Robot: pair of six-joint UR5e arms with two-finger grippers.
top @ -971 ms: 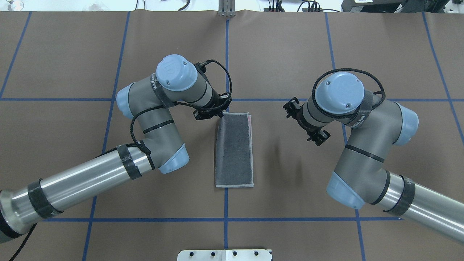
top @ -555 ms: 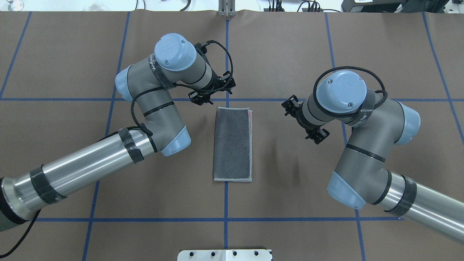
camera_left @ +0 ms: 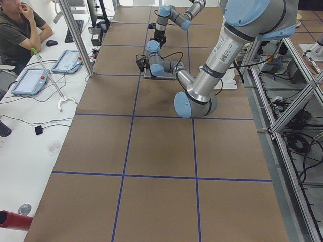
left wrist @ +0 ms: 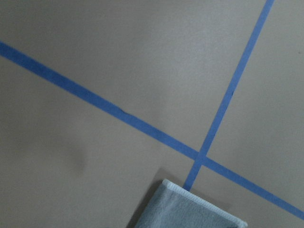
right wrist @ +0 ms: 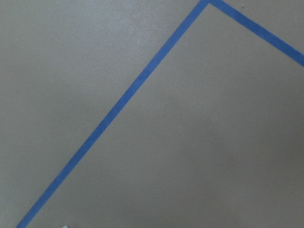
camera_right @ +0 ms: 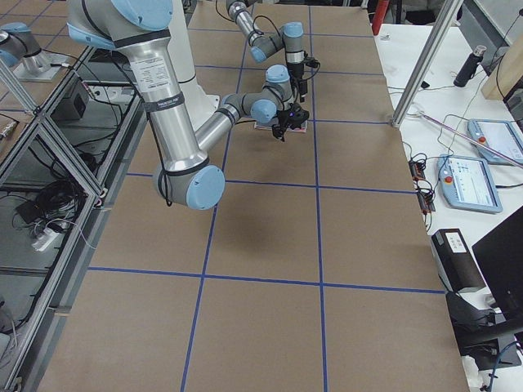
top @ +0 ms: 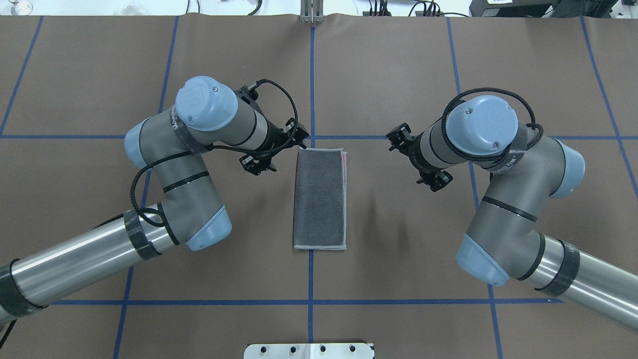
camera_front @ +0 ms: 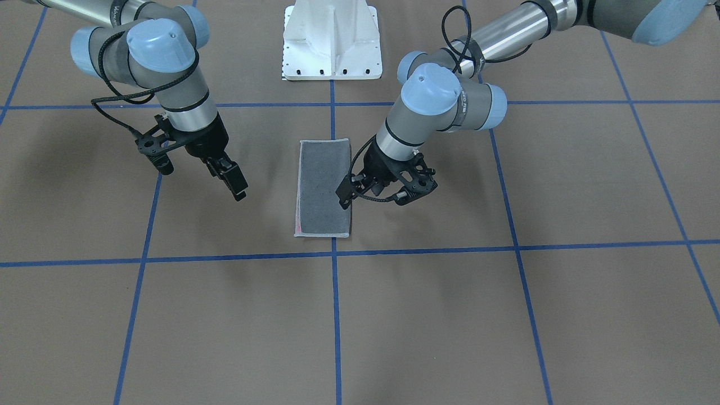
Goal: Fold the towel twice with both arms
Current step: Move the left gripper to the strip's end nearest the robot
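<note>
The towel lies flat at the table's centre, folded into a long strip with its dark grey face up. A sliver of pink peeks out along its right edge. It also appears in the front view as the towel, and one corner of the towel shows in the left wrist view. My left gripper hovers open just left of the towel's far left corner, holding nothing. My right gripper hangs open well to the right of the towel, also holding nothing. The right wrist view shows only table and tape.
Blue tape lines grid the brown table cover. The white pedestal base sits at the near edge in front of the towel. A metal post stands at the far edge. A seated person and tablets are beside the table.
My left gripper has let go of the towel's far left corner, risen, and swung left. The towel has settled flat and straight. The right arm has barely shifted.
</note>
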